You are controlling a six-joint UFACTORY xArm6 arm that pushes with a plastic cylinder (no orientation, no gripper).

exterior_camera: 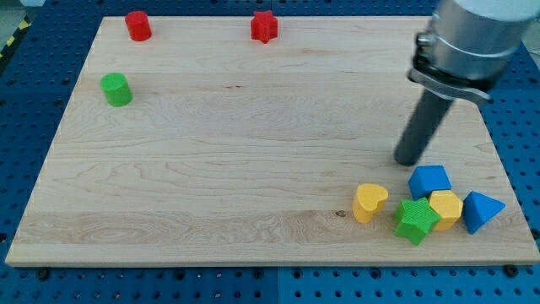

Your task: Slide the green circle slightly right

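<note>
The green circle [116,89] stands near the board's left edge, towards the view's top. My tip [408,160] rests on the board at the view's right, far from the green circle. It is just above and left of a blue block [429,180], with a small gap between them.
A red circle [137,25] and a red star [264,27] stand along the top edge. At the bottom right sit a yellow heart [369,202], a green star [415,219], a yellow hexagon [445,209] and a blue triangle [479,210]. The wooden board [253,152] lies on a blue pegboard.
</note>
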